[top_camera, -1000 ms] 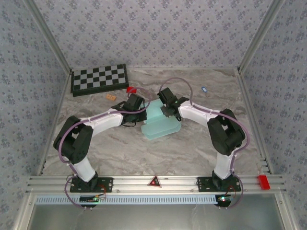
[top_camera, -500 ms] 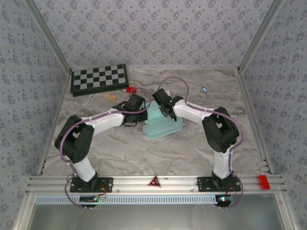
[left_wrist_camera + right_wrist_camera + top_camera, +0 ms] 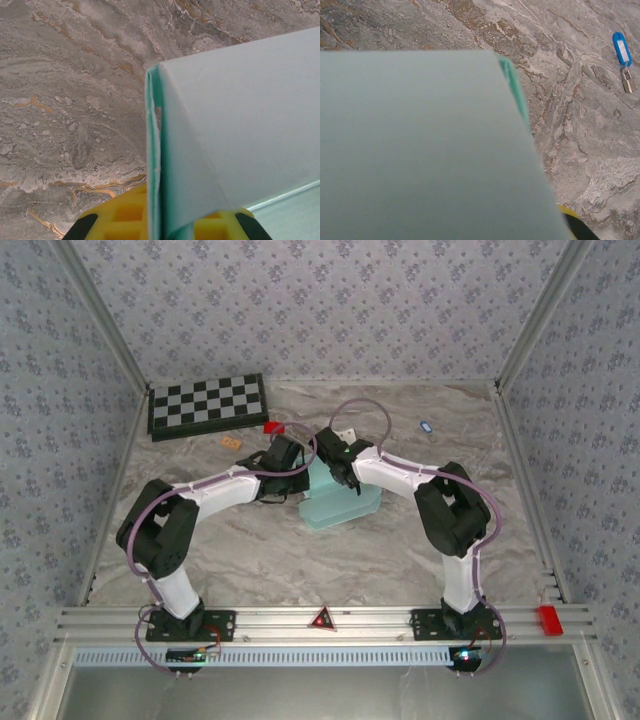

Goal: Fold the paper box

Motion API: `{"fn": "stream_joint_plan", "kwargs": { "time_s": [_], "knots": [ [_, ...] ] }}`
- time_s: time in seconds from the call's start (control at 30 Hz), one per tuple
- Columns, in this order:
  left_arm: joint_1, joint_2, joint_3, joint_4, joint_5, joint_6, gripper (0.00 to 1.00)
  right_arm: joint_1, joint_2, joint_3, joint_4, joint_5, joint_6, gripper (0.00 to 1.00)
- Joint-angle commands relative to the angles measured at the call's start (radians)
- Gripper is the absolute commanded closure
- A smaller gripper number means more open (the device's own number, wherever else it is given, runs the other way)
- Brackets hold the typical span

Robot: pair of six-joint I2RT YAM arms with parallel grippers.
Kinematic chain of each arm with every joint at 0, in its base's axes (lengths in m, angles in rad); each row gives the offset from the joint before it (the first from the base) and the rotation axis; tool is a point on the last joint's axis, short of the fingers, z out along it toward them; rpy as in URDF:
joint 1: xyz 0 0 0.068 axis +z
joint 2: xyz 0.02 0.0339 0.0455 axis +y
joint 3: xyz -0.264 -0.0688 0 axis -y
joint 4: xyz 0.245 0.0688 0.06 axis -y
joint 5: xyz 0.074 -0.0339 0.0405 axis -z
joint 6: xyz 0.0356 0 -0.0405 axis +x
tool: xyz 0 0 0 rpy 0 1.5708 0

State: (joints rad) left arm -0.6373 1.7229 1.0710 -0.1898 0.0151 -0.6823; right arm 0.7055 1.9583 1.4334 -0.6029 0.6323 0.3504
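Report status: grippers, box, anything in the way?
Left gripper shut on the paper box, at a raised fold. Right gripper at the box panel, jaws hidden by cardboard. Blue key tag apart from the box.

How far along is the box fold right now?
Done: one panel of the paper box is creased and raised off the table. In hand: the left tool is shut on that panel's edge; the right tool is at the same panel, grip unclear. Left: the lower part looks flat in the top view, so no closed box yet.
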Motion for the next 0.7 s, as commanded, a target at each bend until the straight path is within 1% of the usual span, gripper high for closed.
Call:
{"fn": "stream_joint_plan", "kwargs": {
  "time_s": [0.0, 0.13, 0.23, 0.37, 0.47, 0.67],
  "knots": [
    [0.009, -0.003, 0.034, -0.043, -0.032, -0.002, 1.0, -0.025, 0.037, 0.001, -0.1, 0.115, 0.009, 0.85],
    [0.008, -0.001, 0.032, -0.041, -0.03, -0.005, 1.0, -0.027, 0.031, -0.007, -0.082, 0.083, 0.007, 0.86],
    [0.009, 0.0, 0.033, -0.038, -0.028, -0.005, 1.0, -0.025, 0.009, -0.026, -0.04, 0.034, -0.011, 0.85],
    [0.009, 0.006, 0.036, -0.039, -0.022, -0.008, 1.0, -0.026, -0.041, -0.075, 0.065, -0.05, -0.066, 0.82],
    [0.009, 0.012, 0.038, -0.036, -0.017, -0.014, 1.0, -0.028, -0.071, -0.103, 0.11, -0.1, -0.085, 0.8],
    [0.01, 0.02, 0.044, -0.037, -0.014, -0.021, 1.0, -0.028, -0.112, -0.133, 0.167, -0.155, -0.108, 0.73]
  ]
}}
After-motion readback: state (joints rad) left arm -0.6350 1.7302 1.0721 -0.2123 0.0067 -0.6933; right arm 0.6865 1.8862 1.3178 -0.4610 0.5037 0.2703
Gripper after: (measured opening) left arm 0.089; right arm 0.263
